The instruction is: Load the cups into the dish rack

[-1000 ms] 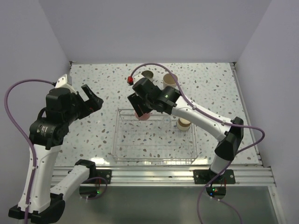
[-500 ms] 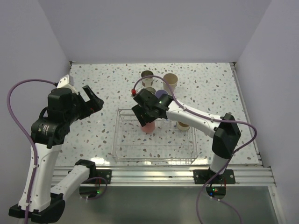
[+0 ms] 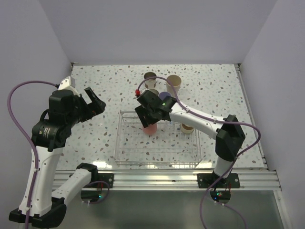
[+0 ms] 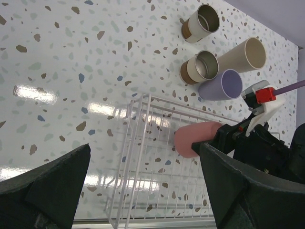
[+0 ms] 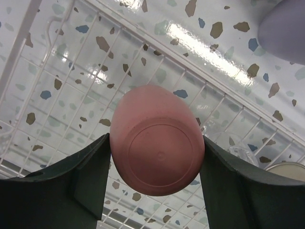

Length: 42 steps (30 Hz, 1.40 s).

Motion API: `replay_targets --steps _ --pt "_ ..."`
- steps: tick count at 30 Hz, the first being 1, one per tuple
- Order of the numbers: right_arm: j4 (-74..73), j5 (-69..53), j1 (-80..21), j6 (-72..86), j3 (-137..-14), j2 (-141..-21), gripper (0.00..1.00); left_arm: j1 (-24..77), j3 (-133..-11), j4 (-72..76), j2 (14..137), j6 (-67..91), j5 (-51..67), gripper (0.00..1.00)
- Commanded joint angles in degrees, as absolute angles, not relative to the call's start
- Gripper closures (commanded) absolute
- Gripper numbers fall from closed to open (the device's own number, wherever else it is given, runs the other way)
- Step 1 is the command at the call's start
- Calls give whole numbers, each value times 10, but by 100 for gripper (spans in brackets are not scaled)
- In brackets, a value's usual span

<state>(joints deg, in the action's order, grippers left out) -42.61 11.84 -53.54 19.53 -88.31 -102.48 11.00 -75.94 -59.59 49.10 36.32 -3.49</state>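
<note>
My right gripper is shut on the red-pink cup and holds it base-up over the back left of the dish rack. In the right wrist view the cup sits between my two fingers above the rack's wire floor. Behind the rack stand a steel cup, the beige cup, the lavender cup and a second steel cup. A third steel cup stands by the rack's right side. My left gripper is open and empty, left of the rack.
The left wrist view shows two steel cups, the beige cup and the lavender cup lying beyond the rack. A clear glassy shape shows by the rack's wires. Walls close the table on three sides.
My right gripper has moved down with the red-pink cup over the rack. The left arm has barely moved.
</note>
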Motion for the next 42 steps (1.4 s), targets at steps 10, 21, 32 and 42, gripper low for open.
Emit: replay_targets --steps 10,21,32,42 --pt "-402 113 -534 185 -838 -1004 44 109 -765 -582 491 356 -33 1" --pt "-436 133 -534 175 -881 -988 2 109 -777 -577 507 346 -35 1" --pt "-531 204 -533 160 -1037 -900 2 110 -842 -533 616 318 -5 3" --pt "-570 195 -442 180 -981 -784 2 170 -917 -470 840 311 48 7"
